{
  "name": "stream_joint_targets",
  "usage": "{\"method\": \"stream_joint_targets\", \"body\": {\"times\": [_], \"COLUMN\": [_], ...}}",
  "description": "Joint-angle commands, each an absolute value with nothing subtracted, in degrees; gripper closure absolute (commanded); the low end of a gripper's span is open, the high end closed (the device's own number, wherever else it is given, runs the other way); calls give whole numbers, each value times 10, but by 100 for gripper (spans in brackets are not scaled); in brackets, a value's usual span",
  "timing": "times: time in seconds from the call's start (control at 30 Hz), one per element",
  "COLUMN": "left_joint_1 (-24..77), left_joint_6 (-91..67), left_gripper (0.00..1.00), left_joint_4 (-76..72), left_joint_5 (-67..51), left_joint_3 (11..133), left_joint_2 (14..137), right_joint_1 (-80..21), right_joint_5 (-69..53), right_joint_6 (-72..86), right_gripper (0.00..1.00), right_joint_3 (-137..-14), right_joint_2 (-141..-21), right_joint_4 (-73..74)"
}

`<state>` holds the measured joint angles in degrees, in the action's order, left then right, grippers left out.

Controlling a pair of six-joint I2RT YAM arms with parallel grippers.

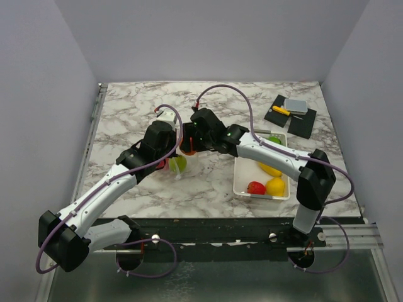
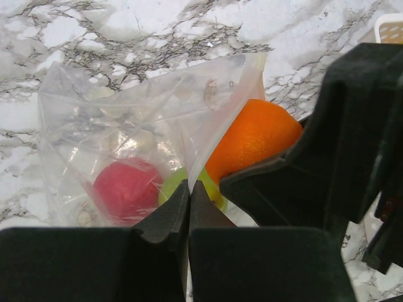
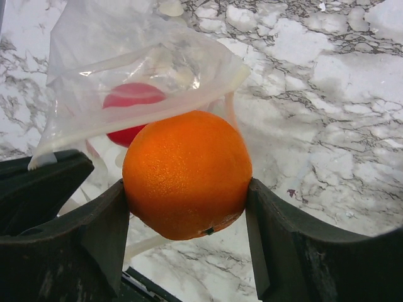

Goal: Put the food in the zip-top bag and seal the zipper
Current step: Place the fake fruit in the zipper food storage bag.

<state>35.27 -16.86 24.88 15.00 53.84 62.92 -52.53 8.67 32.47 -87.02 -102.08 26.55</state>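
step: food loading | zip-top bag (image 2: 107, 119) mouth is pinched by left claw (image 2: 189, 192), over bench (image 2: 157, 31) | orange (image 3: 189, 157) is gripped by right claw (image 3: 186, 192) at mouth | next: orange to be pushed inside, released

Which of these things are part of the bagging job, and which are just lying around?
Job: zip-top bag; held orange; red fruit and green fruit inside it; yellow fruits and strawberry in white basket.
Lying about: black mats, grey box, small yellow item.
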Motion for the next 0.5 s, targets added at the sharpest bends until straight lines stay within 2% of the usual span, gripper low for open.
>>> {"method": "stream_joint_targets", "body": {"times": [0.0, 0.27, 0.47], "left_joint_1": [352, 352, 353], "left_joint_6": [-165, -164, -165], "left_gripper": [100, 100, 100], "left_joint_4": [244, 245, 246], "left_joint_5": [150, 149, 149], "left_joint_3": [533, 533, 533], "left_joint_2": [631, 633, 635], "right_joint_1": [-530, -533, -533], "right_joint_5": [96, 86, 82], "right_joint_6": [322, 334, 345], "right_gripper": [63, 30, 14], "right_joint_3": [-902, -921, -927], "right_joint_2": [-1051, -1078, -1085], "right_joint_4": [254, 240, 239]}}
